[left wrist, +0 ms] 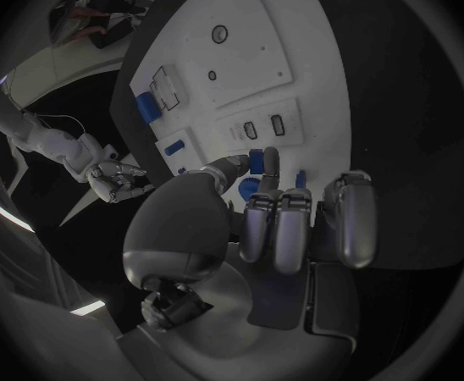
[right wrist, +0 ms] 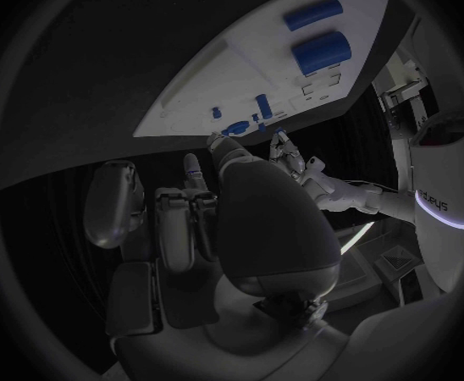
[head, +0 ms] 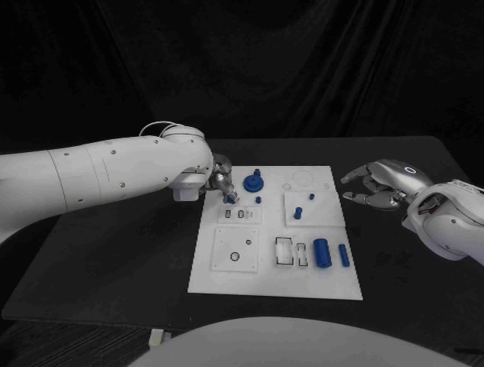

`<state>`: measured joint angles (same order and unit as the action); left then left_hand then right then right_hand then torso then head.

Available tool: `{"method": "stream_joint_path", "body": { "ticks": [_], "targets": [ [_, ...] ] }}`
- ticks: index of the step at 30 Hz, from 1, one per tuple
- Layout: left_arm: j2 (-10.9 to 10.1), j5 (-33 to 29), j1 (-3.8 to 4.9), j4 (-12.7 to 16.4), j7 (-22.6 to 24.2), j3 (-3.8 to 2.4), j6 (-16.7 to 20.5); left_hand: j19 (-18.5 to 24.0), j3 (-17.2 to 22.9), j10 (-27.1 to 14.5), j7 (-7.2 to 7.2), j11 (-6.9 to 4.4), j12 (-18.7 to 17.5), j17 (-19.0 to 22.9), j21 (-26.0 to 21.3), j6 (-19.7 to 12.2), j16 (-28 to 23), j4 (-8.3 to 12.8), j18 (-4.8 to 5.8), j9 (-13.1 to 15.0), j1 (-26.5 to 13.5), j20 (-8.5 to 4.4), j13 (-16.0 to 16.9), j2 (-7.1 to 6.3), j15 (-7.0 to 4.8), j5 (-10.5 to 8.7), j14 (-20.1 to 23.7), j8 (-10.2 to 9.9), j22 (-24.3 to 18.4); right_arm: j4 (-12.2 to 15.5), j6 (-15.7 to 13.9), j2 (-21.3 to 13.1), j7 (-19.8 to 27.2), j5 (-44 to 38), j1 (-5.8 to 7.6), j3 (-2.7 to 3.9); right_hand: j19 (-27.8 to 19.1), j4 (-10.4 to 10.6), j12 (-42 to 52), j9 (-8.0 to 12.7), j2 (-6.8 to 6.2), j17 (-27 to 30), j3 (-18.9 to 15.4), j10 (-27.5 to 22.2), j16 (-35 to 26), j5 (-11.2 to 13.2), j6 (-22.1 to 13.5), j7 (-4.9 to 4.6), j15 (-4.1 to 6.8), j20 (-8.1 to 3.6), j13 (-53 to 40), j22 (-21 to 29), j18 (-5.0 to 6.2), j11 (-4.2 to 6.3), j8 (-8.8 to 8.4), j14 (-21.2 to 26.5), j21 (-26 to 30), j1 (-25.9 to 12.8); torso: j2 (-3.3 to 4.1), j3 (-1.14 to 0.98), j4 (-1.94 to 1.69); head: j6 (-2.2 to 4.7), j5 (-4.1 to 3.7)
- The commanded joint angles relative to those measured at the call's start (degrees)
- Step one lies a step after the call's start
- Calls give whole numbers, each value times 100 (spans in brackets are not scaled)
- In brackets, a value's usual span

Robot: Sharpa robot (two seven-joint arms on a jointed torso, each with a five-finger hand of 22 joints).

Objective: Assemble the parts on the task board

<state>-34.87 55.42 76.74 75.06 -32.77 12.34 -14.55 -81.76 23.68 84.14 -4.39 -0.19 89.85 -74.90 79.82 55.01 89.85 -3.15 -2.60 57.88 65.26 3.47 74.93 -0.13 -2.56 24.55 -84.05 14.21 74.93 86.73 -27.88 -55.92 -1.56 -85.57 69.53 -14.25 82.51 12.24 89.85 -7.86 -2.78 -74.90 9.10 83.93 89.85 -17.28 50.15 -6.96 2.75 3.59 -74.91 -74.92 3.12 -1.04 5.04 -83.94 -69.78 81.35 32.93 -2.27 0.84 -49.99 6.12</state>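
- The task board, a flat white plate, lies in the middle of the black table, and the small blue plastic parts lie on it or stand in it.
- A short blue peg is at the far left part of the board, next to the round blue gear-like piece. The left hand seems to pinch this peg between its fingertips, but the contact is small and I cannot tell it surely.
- The right hand hovers beside the right edge of the board, fingers curled but apart, with nothing in them.
- Two blue cylinders lie on their sides at the near right of the board.
- I judge the parts are light, stiff and smooth, so they can slip or roll. It is better to take a peg by its sides, near the middle.
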Motion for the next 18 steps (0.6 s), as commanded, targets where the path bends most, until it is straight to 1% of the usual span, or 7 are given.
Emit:
{"method": "stream_joint_path", "body": {
  "ticks": [1,3,4,9,13,18],
  "targets": [
    [109,-661,26,-160,-292,-6,-290,-44,107,586,116,-38,15,-1510,30,106,15,61,-23,-8,-63,-2,1507,12,-52,-26,-595,9,1077,8,-13,-7,-76,-10,-13,4,-36,-7,15,5,9,-1510,17,607,15,-30,45,-4,-25,14,-1509,-948,108,-25,-14,-606,24,25,0,1,-13,-1,0],
    [178,-697,27,-261,-316,-6,-261,-55,114,586,117,-40,15,-1510,42,107,15,57,-20,-10,-72,-3,1507,17,-54,-21,-595,7,1084,11,-12,-6,-73,-10,-13,4,-36,-7,15,5,9,-1510,17,607,15,-30,45,-4,-25,14,-1509,-948,108,-25,-14,-606,24,25,-5,-4,-9,-1,22],
    [205,-707,27,-297,-322,-6,-251,-62,119,586,118,-41,15,-1510,50,109,15,55,-18,-10,-76,-4,1507,20,-55,-17,-595,7,1088,12,-13,-5,-72,-10,-13,4,-36,-7,15,5,9,-1510,17,607,15,-30,45,-4,-25,14,-1509,-948,108,-25,-14,-606,24,25,-2,-4,-11,-1,20],
    [313,-734,14,-429,-326,-6,-213,-66,128,586,119,-42,15,-1510,52,112,15,52,-17,-11,-83,-6,1507,29,-57,-14,-595,7,1090,16,-12,-1,-64,-10,-13,4,-40,-16,15,8,14,-1510,31,607,15,-34,48,-6,-26,14,-1509,-945,110,-26,-17,-606,36,36,1,4,-13,-1,19],
    [401,-745,-18,-509,-313,-6,-168,-63,129,586,119,-43,15,-1510,49,112,15,52,-18,-11,-84,-6,1507,30,-57,-13,-595,6,1088,20,-12,-4,-60,-10,-13,4,-40,-16,15,8,14,-1510,31,607,15,-34,48,-6,-26,14,-1509,-945,110,-26,-17,-606,36,36,-7,2,-9,-1,32],
    [456,-749,-71,-548,-315,-6,-121,-55,139,586,119,-43,15,-1510,36,103,15,55,-22,-15,-85,-7,1507,34,-58,-10,-595,0,1083,21,-13,-6,-57,-10,-13,4,-40,-16,15,8,14,-1510,31,607,15,-34,48,-6,-26,14,-1509,-945,110,-26,-17,-606,36,36,-12,1,-2,-1,41]
  ]
}}
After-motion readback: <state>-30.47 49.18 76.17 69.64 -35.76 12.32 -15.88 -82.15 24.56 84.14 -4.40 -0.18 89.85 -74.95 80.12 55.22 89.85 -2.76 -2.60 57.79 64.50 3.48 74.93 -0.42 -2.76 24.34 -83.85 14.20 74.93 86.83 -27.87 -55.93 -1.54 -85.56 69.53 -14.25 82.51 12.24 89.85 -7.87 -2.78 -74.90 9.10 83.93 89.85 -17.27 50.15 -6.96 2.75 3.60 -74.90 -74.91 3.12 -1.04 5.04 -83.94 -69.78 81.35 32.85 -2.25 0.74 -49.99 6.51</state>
